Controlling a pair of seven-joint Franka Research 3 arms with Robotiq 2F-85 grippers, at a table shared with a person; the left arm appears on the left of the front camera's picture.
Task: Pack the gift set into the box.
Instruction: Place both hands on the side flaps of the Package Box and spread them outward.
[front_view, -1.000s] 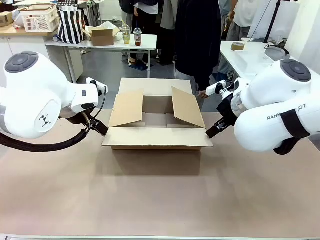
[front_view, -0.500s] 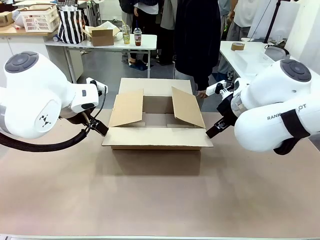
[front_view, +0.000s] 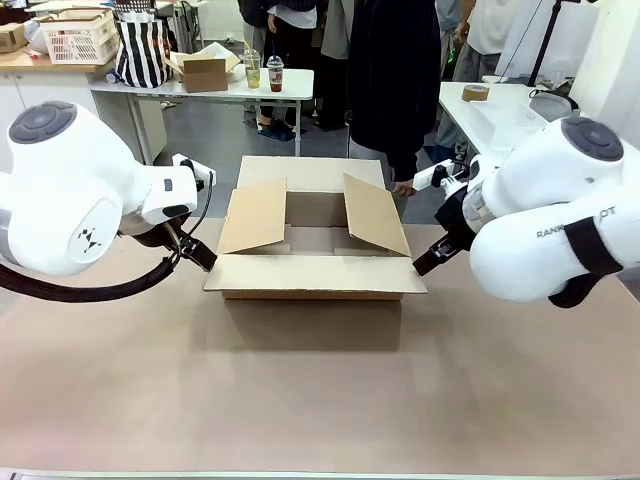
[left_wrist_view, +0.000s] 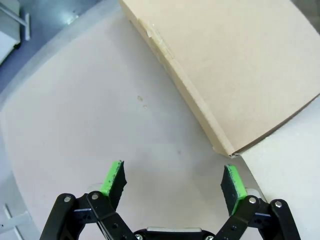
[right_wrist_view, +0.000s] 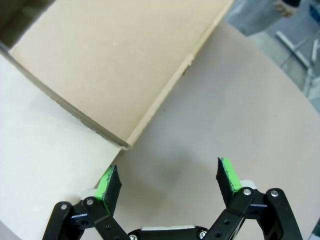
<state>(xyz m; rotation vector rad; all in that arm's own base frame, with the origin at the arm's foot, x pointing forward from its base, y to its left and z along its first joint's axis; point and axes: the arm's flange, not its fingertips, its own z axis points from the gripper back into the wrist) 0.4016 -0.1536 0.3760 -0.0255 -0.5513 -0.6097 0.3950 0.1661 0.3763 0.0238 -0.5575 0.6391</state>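
Left gripper (front_view: 197, 255): jaws spread wide, nothing held. In the left wrist view (left_wrist_view: 172, 175) its green pads (left_wrist_view: 114, 176) straddle bare counter (left_wrist_view: 100, 125). One pad lies just beside the corner of the box (left_wrist_view: 235, 65); whether they touch cannot be told. The left arm comes in from the left, wrist angled down and inward, so the gripper sits at the near-left corner of the box, near the height of its top edge.

Right gripper (front_view: 428, 262): jaws likewise spread wide, nothing held. In the right wrist view (right_wrist_view: 167, 175) one pad (right_wrist_view: 106, 181) sits just beside the box (right_wrist_view: 115, 60) at its corner edge, and the other is over open counter (right_wrist_view: 225, 115). The right arm mirrors the left, reaching in from the right with the gripper at the near-right corner.

The box (front_view: 315, 275) stands in the middle of the counter (front_view: 320, 400), between the two grippers. Its two side flaps lean inward over the opening, the near flap is folded outward and the far flap stands up. A person in dark clothing (front_view: 385, 80) stands at the far side, behind the box.
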